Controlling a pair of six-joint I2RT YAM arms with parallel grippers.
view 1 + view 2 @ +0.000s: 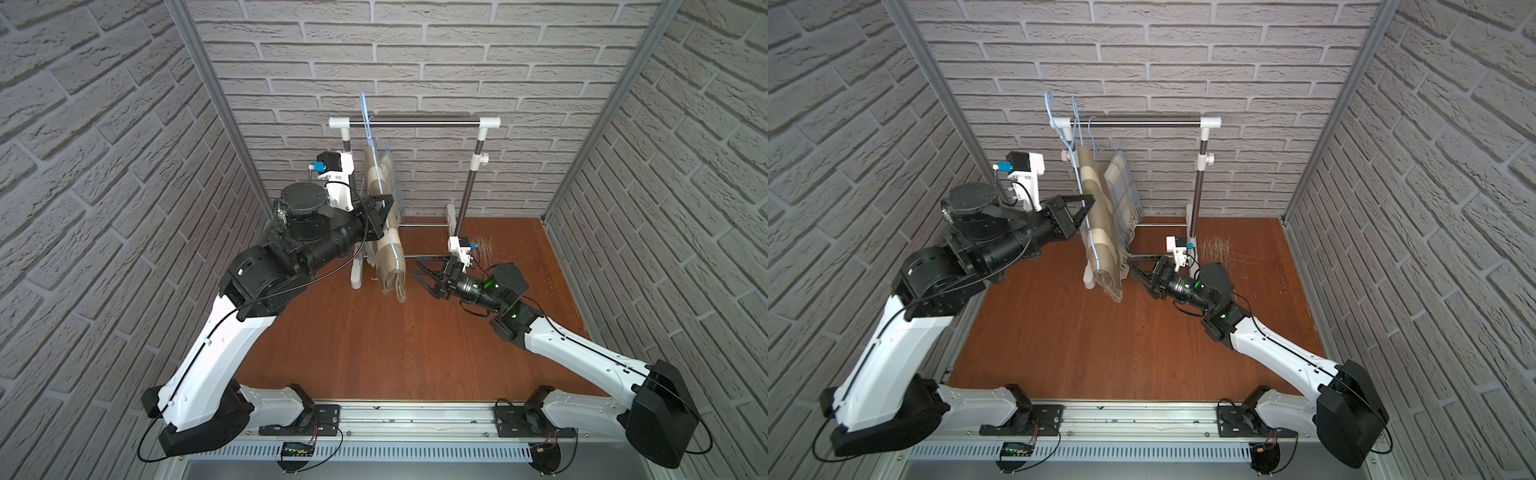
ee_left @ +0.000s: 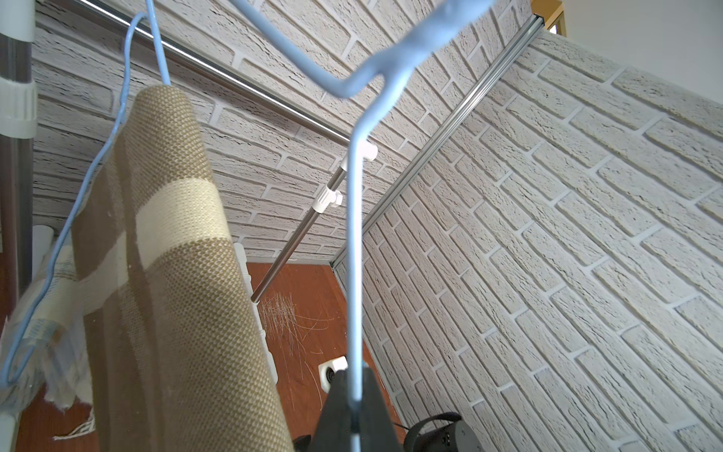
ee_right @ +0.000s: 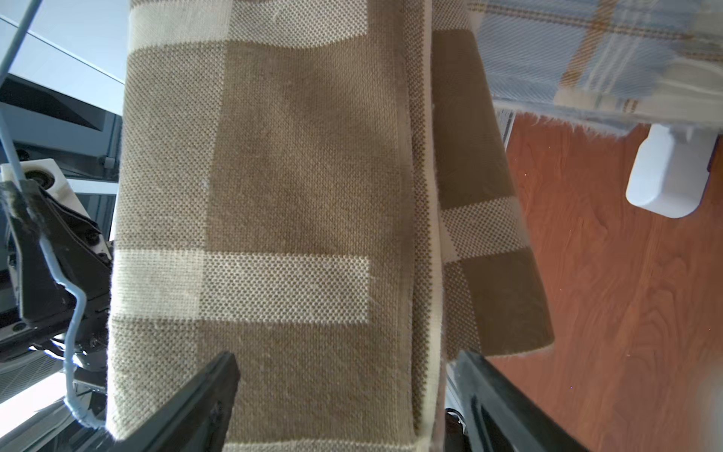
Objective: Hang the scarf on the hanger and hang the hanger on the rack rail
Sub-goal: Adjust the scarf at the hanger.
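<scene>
A brown and cream checked scarf (image 1: 388, 249) (image 1: 1100, 220) hangs folded over a light-blue wire hanger (image 1: 368, 124) (image 1: 1077, 137), its ends hanging well above the table. My left gripper (image 1: 388, 203) (image 1: 1090, 201) is shut on the hanger's wire (image 2: 354, 235), seen pinched between the black jaws (image 2: 354, 395). The hanger's hook rises above the left end of the rack's rail; whether it rests on the rail I cannot tell. Low on the right, my right gripper (image 1: 417, 270) (image 1: 1133, 266) stands open, and in its wrist view the scarf (image 3: 293, 195) fills the gap between its fingers (image 3: 211, 383).
The clothes rack's steel rail (image 1: 415, 121) stands at the back on white feet. A blue plaid scarf (image 1: 1123, 187) hangs on another hanger just behind the brown one. Loose threads (image 1: 1217, 247) lie on the wooden table beside the right post. Brick walls close three sides.
</scene>
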